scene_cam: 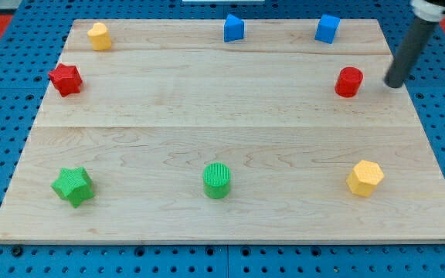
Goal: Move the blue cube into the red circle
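The blue cube (327, 28) sits near the view's top edge of the wooden board (230, 139), right of centre. The red circle, a red cylinder block (348, 82), stands below it near the board's right side. My tip (393, 83) is at the end of the dark rod, just right of the red cylinder and apart from it, below and to the right of the blue cube. It touches no block.
A second blue block (233, 28) sits at top centre, a yellow block (99, 35) at top left, a red star-like block (66, 79) at left. A green star (73, 186), a green cylinder (217, 180) and a yellow hexagon (365, 178) line the bottom.
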